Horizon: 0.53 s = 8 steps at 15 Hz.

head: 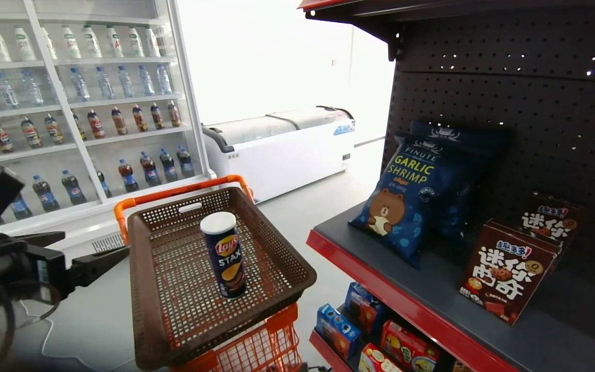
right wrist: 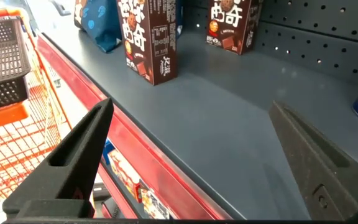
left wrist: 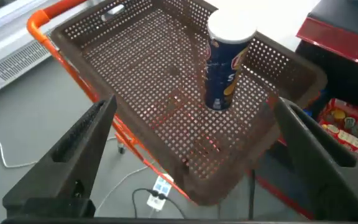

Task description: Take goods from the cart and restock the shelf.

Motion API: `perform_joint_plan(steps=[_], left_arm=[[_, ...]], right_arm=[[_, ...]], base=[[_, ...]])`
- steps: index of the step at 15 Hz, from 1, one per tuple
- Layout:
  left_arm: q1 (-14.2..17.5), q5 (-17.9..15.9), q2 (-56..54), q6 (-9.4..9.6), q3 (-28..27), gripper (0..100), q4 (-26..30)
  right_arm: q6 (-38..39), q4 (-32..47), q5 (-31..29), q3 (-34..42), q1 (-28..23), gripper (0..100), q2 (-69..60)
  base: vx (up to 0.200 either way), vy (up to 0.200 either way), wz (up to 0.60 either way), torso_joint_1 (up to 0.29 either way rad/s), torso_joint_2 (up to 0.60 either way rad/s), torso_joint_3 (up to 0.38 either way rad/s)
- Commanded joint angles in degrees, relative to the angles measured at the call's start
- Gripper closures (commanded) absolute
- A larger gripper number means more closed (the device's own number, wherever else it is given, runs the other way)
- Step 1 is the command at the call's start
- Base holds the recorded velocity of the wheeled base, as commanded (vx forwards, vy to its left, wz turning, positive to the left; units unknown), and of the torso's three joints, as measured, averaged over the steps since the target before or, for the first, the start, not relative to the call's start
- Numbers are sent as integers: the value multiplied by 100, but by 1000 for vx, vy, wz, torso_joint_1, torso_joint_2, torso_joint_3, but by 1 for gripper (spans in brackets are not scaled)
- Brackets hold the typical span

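L gripper [left wrist: 194, 107] spread nr chips can [left wrist: 227, 68].

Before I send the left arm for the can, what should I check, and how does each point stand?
1. Can upright in the basket: ok.
2. Left end effector open: ok.
3. Left end effector around the can: not ok; it is outside the basket's rim, apart from the can.
4. Nothing else in the basket near the can: ok.
5. Bare space on the shelf next to the boxes: ok.
6. Right end effector open and empty over the shelf: ok.
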Motion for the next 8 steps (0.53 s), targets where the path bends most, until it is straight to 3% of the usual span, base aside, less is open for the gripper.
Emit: perform_joint_plan(steps=[1,3,5,7,8], left_arm=[[-101,-133,1572,48,292,0,-1097],[-400,25,2214,74,380,0,-1941],[-637,491,2926,65,353,0,-2882],[-804,816,3576,74,301,0,-3593],[-875,825,3778,65,266,0,-3769]], right_arm=[[-1,-7,0,0,0,0,7],[-1,2,0,0,0,0,7],[-1,2,0,0,0,0,7],[-1,-7,0,0,0,0,7],[-1,2,0,0,0,0,7]], base=[[0,0,0,0,0,0],[0,0,0,0,0,0],[0,0,0,0,0,0],[0,0,0,0,0,0],[0,0,0,0,0,0]])
